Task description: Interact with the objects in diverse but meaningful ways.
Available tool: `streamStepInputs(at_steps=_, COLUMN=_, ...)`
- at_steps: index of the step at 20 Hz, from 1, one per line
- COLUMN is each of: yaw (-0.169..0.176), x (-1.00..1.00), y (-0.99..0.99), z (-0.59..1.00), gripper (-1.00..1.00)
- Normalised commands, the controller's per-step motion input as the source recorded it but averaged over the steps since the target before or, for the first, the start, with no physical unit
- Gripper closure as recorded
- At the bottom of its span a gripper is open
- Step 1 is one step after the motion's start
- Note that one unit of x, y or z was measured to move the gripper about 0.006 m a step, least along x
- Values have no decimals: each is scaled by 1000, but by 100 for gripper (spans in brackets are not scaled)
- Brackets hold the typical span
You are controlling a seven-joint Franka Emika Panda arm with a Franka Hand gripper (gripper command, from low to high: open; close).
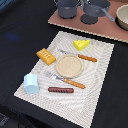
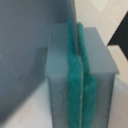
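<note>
On the pale placemat (image 1: pixel 102 62) lie a yellow holed cheese wedge (image 1: pixel 81 44), an orange ridged bread block (image 1: pixel 45 56), a thin brown sausage (image 1: pixel 60 90) and a light blue cup (image 1: pixel 31 82). A dark grey long-handled pan (image 1: pixel 95 12) hangs above the brown board at the back. The arm does not show in the exterior view. In the wrist view my gripper (image 2: pixel 76 45) fills the picture. Its teal pads (image 2: pixel 73 80) are closed on the thin edge of the pan. Of the toys, only the pan shows in the wrist view.
A tan round plate (image 1: pixel 68 65) lies mid-mat between an orange-handled knife (image 1: pixel 80 56) and fork (image 1: pixel 67 80). A dark grey pot (image 1: pixel 67 7) and a beige bowl (image 1: pixel 123 17) stand on the brown board (image 1: pixel 100 29). The table is black.
</note>
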Motion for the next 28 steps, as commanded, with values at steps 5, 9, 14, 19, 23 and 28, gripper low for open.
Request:
streamStepInputs(at_steps=5, yaw=0, x=-734, y=-607, z=-238, gripper=100)
streamStepInputs(at_steps=9, yaw=0, x=-732, y=-621, z=-291, gripper=100)
streamStepInputs(at_steps=14, yaw=0, x=-735, y=-621, z=-355, gripper=100)
streamStepInputs(at_steps=19, yaw=5, x=-869, y=-409, z=-358, gripper=100)
streamStepInputs(at_steps=23, yaw=23, x=-956, y=-201, z=-178, gripper=100)
streamStepInputs(at_steps=28, yaw=14, x=-997, y=-106, z=3, gripper=100)
